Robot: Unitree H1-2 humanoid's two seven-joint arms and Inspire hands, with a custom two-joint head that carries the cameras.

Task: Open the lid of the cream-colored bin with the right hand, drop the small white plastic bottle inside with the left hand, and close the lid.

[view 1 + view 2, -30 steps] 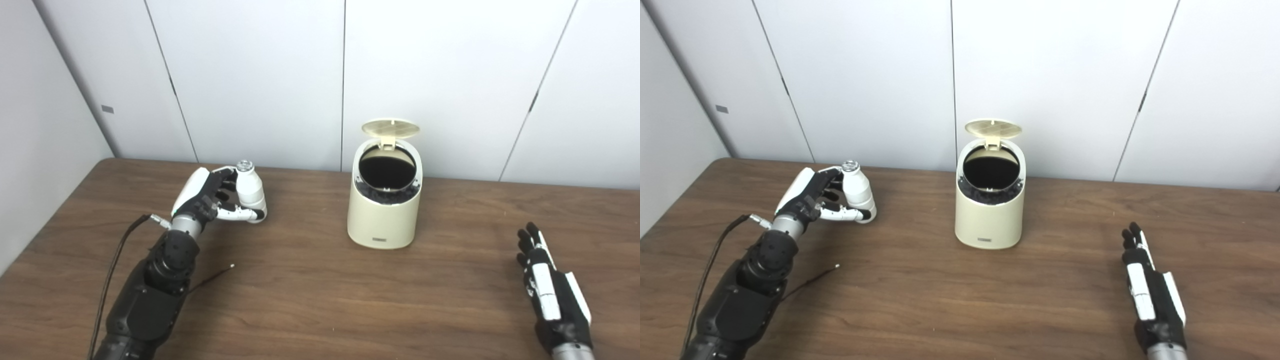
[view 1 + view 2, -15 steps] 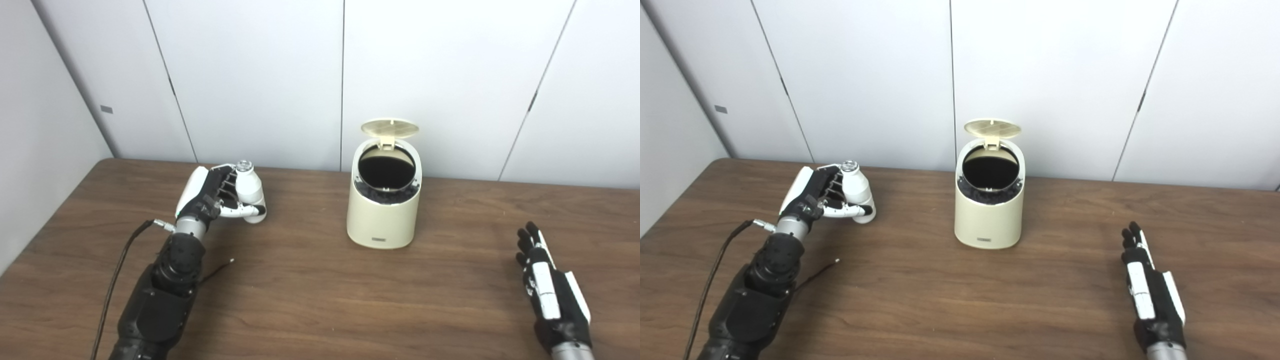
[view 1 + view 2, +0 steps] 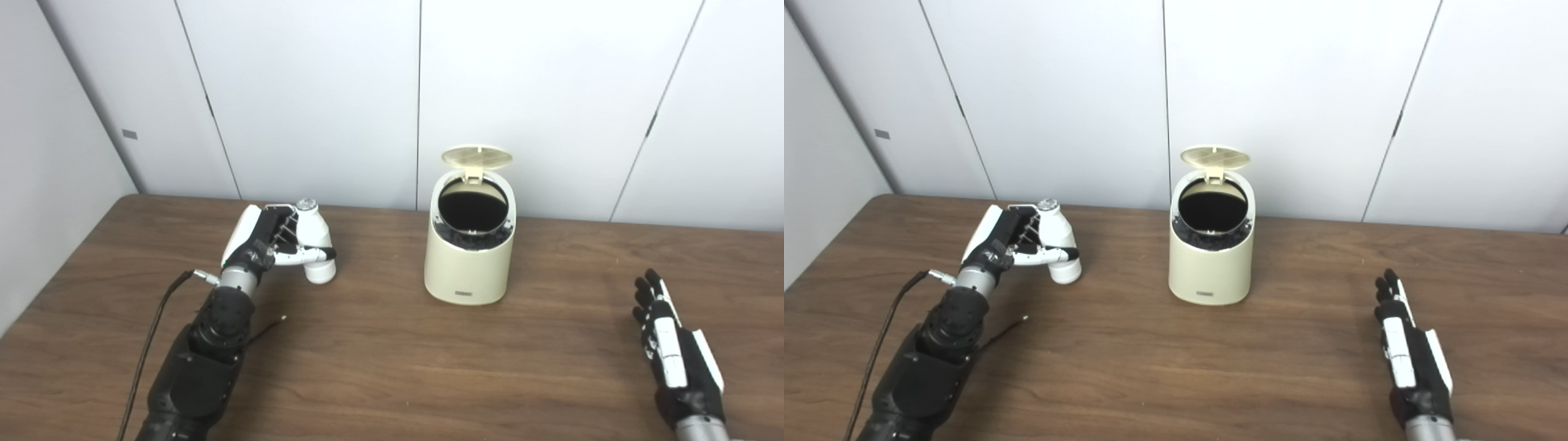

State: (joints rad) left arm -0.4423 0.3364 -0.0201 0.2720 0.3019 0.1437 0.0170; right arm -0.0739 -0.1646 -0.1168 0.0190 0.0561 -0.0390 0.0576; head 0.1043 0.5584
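Bottle transfer, early phase. The bin [image 3: 470, 251] stands at mid-table with its lid [image 3: 477, 157] raised upright at the rear hinge, exposing the dark round mouth; the opening step is judged complete. The left hand [image 3: 263, 240] is closed around the bottle [image 3: 314, 239], fingers behind the body and thumb across its front, the bottle tilted slightly with its cap [image 3: 305, 204] uppermost and its base at or just off the table [image 3: 392, 367]; contact with the wood cannot be resolved. Bottle and hand lie well to the left of the bin. The right hand [image 3: 1412, 361] hovers near the right table edge, fingers extended and close together, holding nothing, well apart from the bin. Step in hand: gripping the bottle. The next move calls for lifting the bottle above the rim, translating rightward until it is over the mouth, then releasing; clearance from the rim and from the raised lid is the main requirement.
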